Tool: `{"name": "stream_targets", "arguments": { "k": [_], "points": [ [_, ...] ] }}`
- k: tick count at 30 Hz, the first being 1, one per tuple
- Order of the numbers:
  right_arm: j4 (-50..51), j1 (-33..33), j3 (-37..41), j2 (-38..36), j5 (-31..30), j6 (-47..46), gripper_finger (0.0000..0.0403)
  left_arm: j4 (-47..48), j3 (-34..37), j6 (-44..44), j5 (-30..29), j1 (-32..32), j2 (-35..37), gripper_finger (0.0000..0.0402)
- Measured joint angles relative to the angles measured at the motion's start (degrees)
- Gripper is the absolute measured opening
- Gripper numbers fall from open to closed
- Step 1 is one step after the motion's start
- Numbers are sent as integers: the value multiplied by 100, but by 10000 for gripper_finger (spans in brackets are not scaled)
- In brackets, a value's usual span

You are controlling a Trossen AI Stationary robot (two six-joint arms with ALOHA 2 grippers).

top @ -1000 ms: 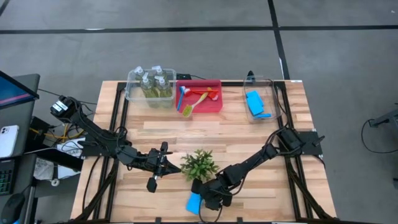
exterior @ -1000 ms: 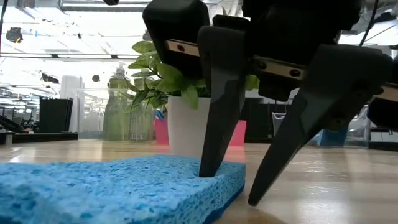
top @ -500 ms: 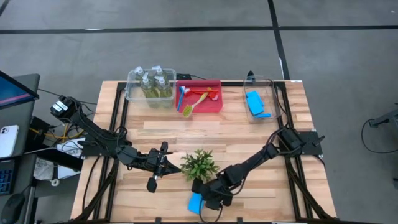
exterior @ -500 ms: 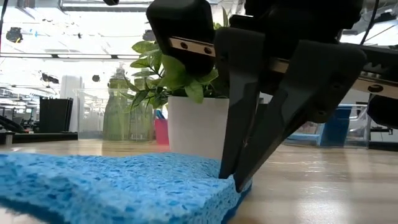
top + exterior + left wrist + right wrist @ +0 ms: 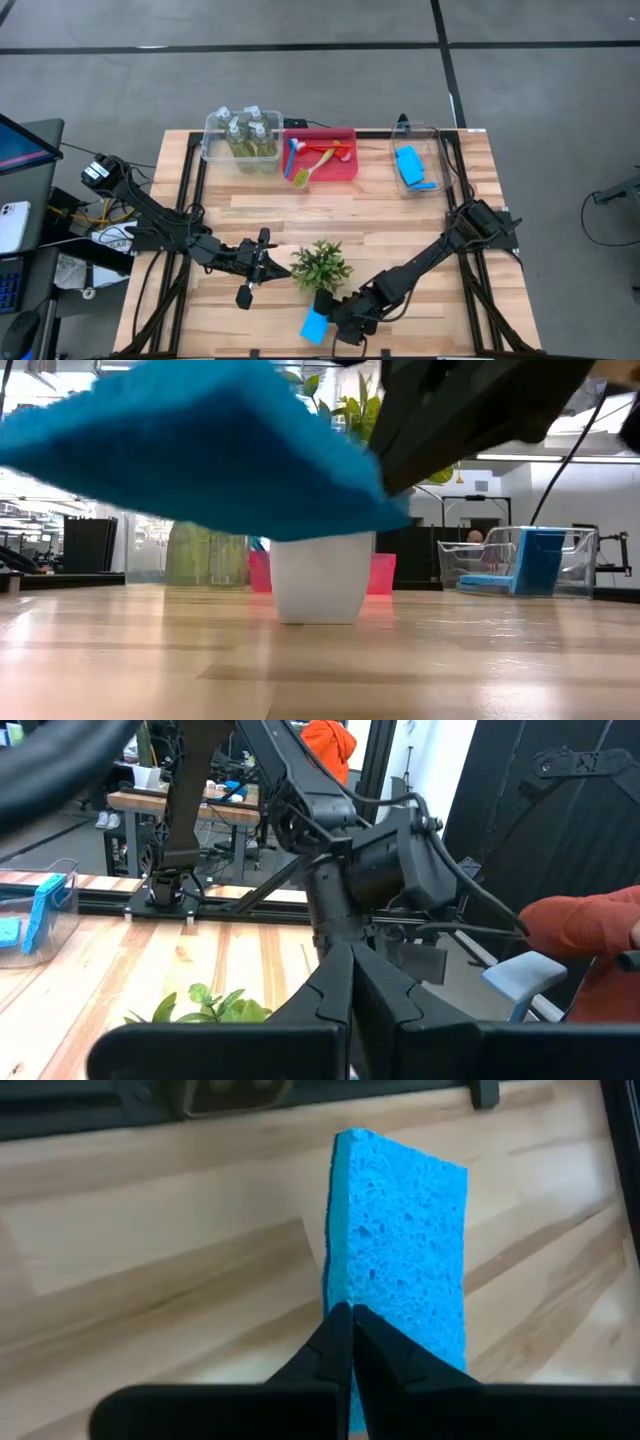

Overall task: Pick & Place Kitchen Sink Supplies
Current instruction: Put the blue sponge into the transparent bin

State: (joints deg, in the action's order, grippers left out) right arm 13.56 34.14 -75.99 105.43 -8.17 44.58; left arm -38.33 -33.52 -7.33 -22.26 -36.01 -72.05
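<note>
Right wrist view is showing my right end effector (image 5: 345,1320) pinching one edge of the blue sponge (image 5: 400,1250), fingers closed on it, so it is hanging clear above the table (image 5: 420,215) near the front edge, just in front of the plant (image 5: 320,265). Gripping an edge is leaving the flat body free, I judge, for dropping into the clear bin (image 5: 415,165) at the back right corner. My right arm is stretching low and forward. My left end effector (image 5: 250,285) is waiting near the table's middle, fingers together, holding nothing.
</note>
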Motion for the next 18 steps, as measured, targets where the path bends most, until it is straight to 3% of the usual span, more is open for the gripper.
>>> {"name": "stream_targets", "arguments": {
  "k": [18],
  "points": [
    [891,572,0,-1123,139,-351,0,0,0,-2,1,0,0,4]
  ]
}}
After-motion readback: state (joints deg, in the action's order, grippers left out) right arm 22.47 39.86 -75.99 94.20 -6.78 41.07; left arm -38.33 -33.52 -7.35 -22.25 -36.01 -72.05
